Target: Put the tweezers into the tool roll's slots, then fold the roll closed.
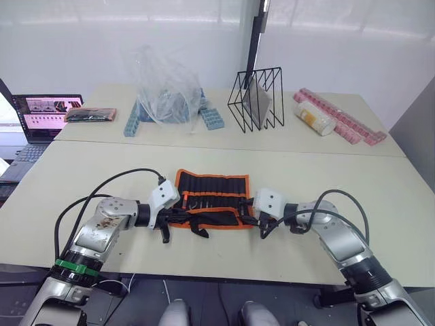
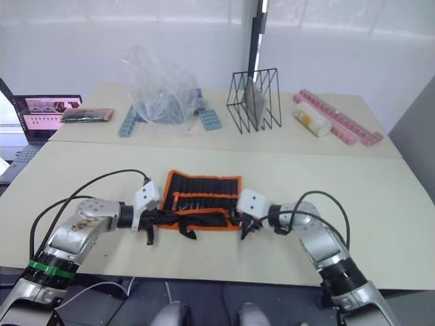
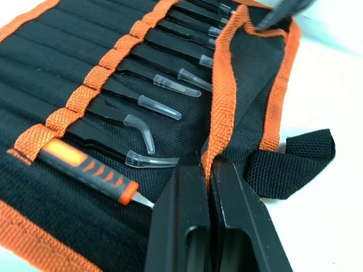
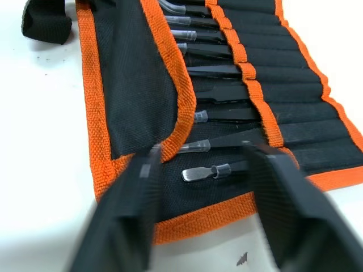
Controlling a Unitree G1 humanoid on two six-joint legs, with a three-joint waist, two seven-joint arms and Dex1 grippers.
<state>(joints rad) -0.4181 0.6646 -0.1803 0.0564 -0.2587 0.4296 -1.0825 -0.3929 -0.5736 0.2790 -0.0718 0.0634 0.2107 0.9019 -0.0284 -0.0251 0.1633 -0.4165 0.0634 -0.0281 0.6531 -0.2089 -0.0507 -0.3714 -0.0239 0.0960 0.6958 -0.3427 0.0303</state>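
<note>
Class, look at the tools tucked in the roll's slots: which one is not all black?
The orange-handled tool at the row's end, beside the left gripper. The tweezers are black with clear tip caps.

You see a black fabric tool roll (image 1: 212,193) with bright orange woven trim on a beige table (image 1: 285,170)

The slots (image 3: 85,90) hold my tweezers (image 3: 164,85); I see their black bodies and capped tips.
</note>
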